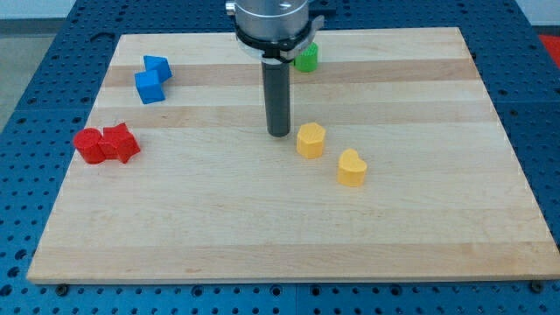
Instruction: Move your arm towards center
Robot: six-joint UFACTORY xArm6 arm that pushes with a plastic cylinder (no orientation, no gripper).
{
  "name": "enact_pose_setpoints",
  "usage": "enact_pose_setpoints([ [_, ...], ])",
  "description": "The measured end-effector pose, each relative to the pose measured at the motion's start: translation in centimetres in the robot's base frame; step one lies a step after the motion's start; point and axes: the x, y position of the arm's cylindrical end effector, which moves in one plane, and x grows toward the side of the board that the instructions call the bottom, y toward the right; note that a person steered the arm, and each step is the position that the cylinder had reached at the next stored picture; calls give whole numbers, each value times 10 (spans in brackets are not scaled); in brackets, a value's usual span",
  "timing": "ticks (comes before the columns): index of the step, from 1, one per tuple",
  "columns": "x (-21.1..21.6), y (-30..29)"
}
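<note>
Camera view: my tip (279,134) was seen planted near the board's (420,227) centre, gripperless and holding nothing, just left of the yellow hexagonal block (310,140).

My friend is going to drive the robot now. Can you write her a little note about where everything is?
My tip is down on the wooden board, close to its middle and just left of the yellow block, not touching it as far as I can tell.
A second yellow block sits to the lower right.
Two red blocks sit together at the left edge, two blue blocks at top left, and a green block at the top behind the arm.
Done: nearly centred. Left: a small nudge at most.
</note>
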Motion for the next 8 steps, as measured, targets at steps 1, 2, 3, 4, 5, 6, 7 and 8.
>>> enact_pose_setpoints([
  [1, 12, 10],
  [2, 29, 16],
  [3, 56, 23],
  [4, 82, 34],
  [5, 107, 46],
  [6, 121, 47],
  [7, 114, 2],
  [8, 63, -37],
])
